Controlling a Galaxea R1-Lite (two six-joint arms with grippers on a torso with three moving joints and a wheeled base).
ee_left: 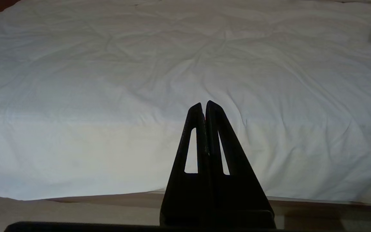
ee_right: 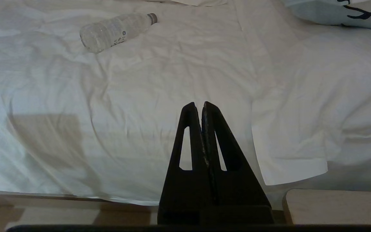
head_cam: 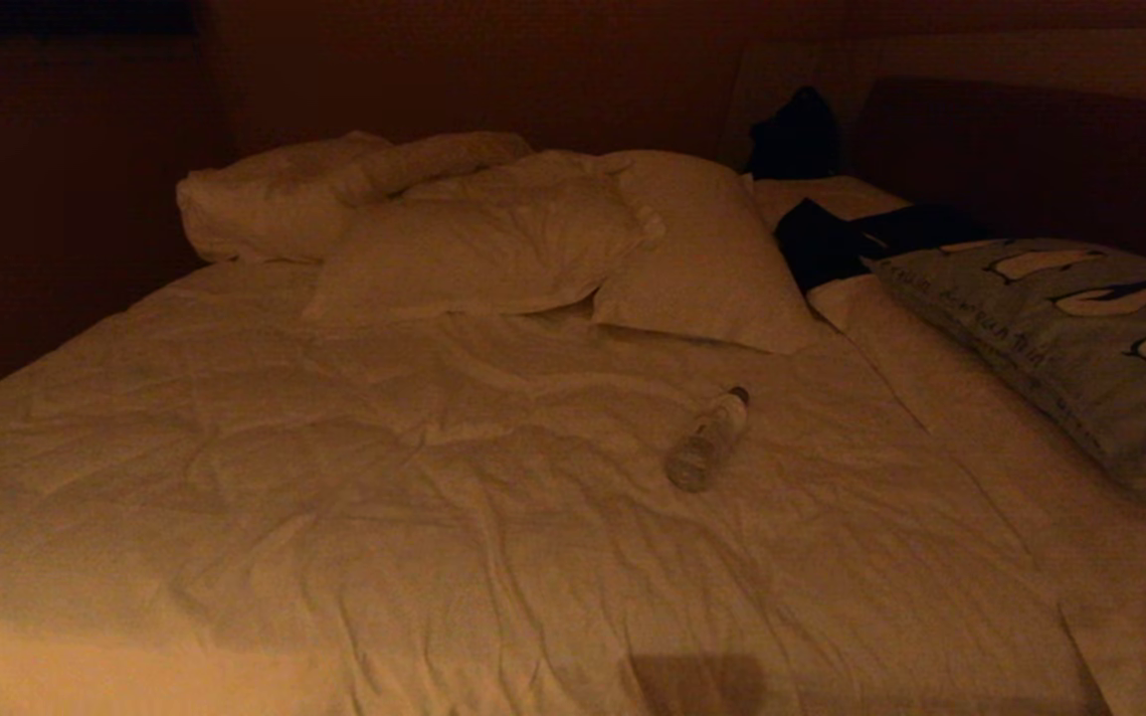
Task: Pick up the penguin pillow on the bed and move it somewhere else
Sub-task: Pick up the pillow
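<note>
The penguin pillow point(head_cam: 1080, 343) lies flat at the right side of the bed point(head_cam: 414, 497), grey-blue with black-and-white penguins; a corner of the pillow point(ee_right: 337, 14) shows in the right wrist view. Neither arm appears in the head view. My left gripper point(ee_left: 204, 103) is shut and empty, held low before the near edge of the white duvet point(ee_left: 140, 80). My right gripper point(ee_right: 197, 104) is likewise shut and empty, in front of the duvet's near edge, far from the pillow.
A clear plastic bottle point(head_cam: 708, 439) lies on its side mid-bed, also seen as the bottle point(ee_right: 116, 30). Plain white pillows point(head_cam: 493, 244) are piled at the far side of the bed. Dark clothing point(head_cam: 832, 244) lies beside the penguin pillow. A pale wooden surface point(ee_right: 333, 206) sits by the bed's near right edge.
</note>
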